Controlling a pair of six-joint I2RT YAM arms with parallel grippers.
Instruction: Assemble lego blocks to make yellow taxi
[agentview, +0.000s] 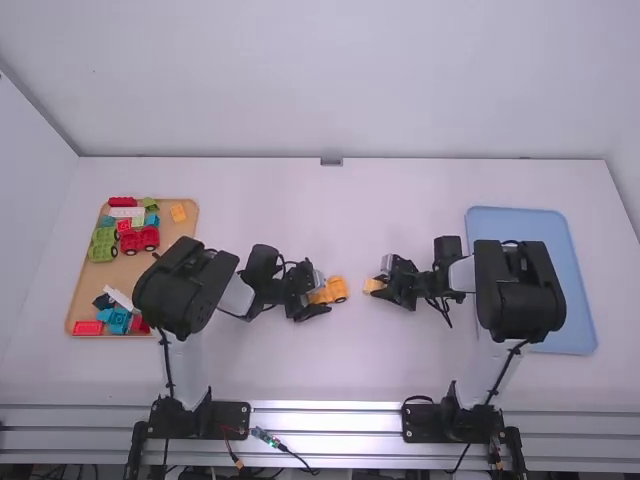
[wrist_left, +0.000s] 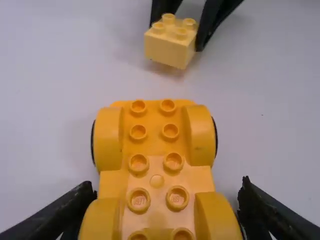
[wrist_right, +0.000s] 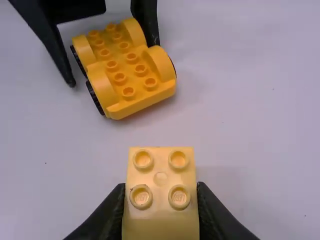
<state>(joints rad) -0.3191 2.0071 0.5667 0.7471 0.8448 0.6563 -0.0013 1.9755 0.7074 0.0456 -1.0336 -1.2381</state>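
Yellow wheeled base (wrist_right: 125, 65): On the desk (agentview: 350, 370) between the 2 arms, studs up, ready for bricks, presumably as the taxi's chassis.
Left fingers (wrist_left: 75, 202): Parted wide, 1 on each side of the base, likely placed to steady it or freshly line it up for building.
Pale yellow block (wrist_right: 160, 200): In the right fingers, studs up, near the base but apart from it; it probably serves as part of the cab.
Right fingers (wrist_right: 112, 205): Closed on the block's 2 opposite sides, leaving its 4 top studs free, a hold that suits pressing it down onto the base.
High view: Sets the work mid-desk, with a wooden tray (agentview: 115, 273) of red, green, blue and white pieces on the left and a blue tray (agentview: 580, 300) on the right; another yellow piece (agentview: 178, 213) lies in the wooden tray.
Left wrist view: Gives the block's side wall and the slim shadow below; whether it touches the desk, 1 cannot tell.
Right wrist view: Reveals black wheels under the base, 2 stud rows along its length, and a gap between 1 left finger and the wheels.
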